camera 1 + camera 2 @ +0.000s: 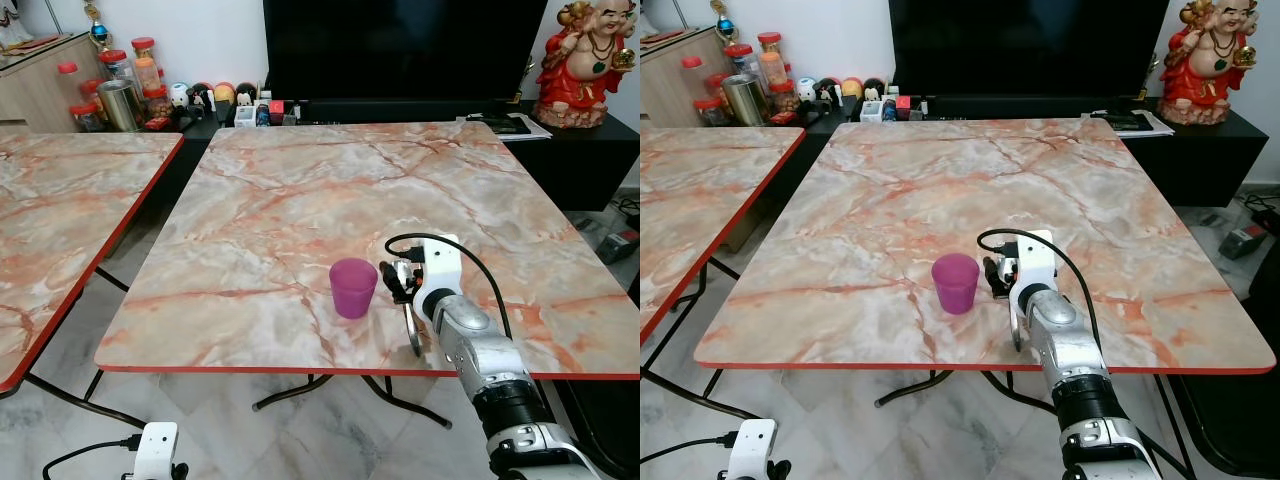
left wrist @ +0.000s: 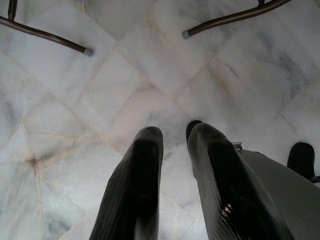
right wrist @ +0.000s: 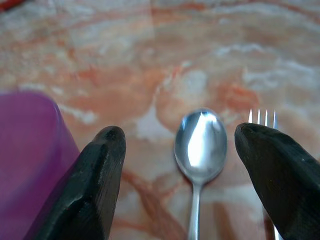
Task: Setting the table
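Right claw point(image 3: 180, 150) spread over spoon point(image 3: 200, 142), beside purple cup point(image 1: 353, 287).

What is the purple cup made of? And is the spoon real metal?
The cup looks like plastic: see-through purple with a soft, dull shine. The spoon, lying between the right gripper's open fingers, looks like polished metal, since its bowl mirrors bright light. The fork beside it seems the same, though it is mostly hidden.

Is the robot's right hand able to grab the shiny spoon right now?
Probably yes. The right gripper is open, and the spoon lies on the table right between its fingers with nothing over it. The purple cup stands beside, a fork on the other side.
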Robot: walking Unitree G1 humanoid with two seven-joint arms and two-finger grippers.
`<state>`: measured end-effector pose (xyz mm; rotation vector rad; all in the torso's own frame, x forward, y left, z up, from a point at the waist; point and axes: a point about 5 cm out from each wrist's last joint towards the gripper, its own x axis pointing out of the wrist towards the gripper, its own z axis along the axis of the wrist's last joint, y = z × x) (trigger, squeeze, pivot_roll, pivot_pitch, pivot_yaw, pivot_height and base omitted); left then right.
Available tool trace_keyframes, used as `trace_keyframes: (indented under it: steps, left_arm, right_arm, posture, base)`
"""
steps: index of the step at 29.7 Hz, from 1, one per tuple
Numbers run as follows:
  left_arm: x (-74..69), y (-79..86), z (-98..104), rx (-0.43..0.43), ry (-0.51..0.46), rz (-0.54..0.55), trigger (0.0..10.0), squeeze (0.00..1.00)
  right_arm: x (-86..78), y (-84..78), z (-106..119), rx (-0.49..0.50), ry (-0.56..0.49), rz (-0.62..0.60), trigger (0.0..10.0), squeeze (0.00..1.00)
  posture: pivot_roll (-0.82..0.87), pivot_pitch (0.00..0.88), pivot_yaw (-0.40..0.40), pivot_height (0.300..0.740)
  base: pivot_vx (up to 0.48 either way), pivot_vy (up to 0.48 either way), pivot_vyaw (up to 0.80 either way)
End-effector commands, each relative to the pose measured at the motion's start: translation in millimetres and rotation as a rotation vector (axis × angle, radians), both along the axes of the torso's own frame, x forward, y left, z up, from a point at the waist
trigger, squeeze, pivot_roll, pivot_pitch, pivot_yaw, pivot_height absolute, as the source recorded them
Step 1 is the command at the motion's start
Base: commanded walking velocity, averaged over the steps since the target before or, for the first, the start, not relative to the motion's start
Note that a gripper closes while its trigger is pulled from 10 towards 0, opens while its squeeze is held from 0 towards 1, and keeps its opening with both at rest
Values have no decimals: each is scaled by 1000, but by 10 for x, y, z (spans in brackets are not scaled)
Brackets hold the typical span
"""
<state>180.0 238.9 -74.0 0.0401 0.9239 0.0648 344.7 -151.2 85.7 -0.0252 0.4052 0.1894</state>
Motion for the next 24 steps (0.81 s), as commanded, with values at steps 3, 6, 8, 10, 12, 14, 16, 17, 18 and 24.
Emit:
trace_keyframes:
  steps: [3,6,8,10,12,14,16,17,18,24]
  left_arm:
    - [-14,-14,-14,12,20,-22,10000,0]
    - [22,-45,-8,15,18,-19,10000,0]
    - [42,-67,-5,16,17,-19,10000,0]
    - [46,-74,-5,15,16,-17,10000,0]
    - [46,-78,-6,15,16,-15,10000,0]
    - [46,-81,-7,14,16,-15,10000,0]
    - [42,-82,-9,14,17,-15,10000,0]
    - [36,-80,-11,13,18,-14,10000,0]
    - [31,-75,-12,13,18,-14,10000,0]
    - [17,-35,-7,14,16,-9,10000,0]
  right_arm:
    - [15,19,-17,25,28,-6,10000,1000]
    - [16,52,-35,35,66,6,10000,1000]
    - [34,75,-43,46,74,10,10000,0]
    - [46,85,-43,61,75,9,10000,0]
    - [59,86,-46,62,79,9,10000,0]
    - [70,79,-47,54,87,9,10000,0]
    - [83,73,-39,54,90,9,10000,0]
    - [91,68,-42,55,97,8,10000,0]
    - [96,64,-48,51,101,7,10000,0]
    - [130,51,-52,43,116,-7,10000,0]
  posture:
    - [-51,0,21,740]
    - [-48,0,20,740]
    - [-44,0,18,740]
    - [-44,0,18,740]
    - [-41,0,17,740]
    - [-40,0,16,740]
    - [-40,0,15,740]
    - [-40,0,15,740]
    - [-40,0,15,740]
    - [-36,0,10,740]
  base:
    - [0,0,0]
    - [0,0,0]
    - [0,0,0]
    - [0,0,0]
    - [0,0,0]
    - [0,0,0]
    - [0,0,0]
    - [0,0,0]
    - [0,0,0]
    - [0,0,0]
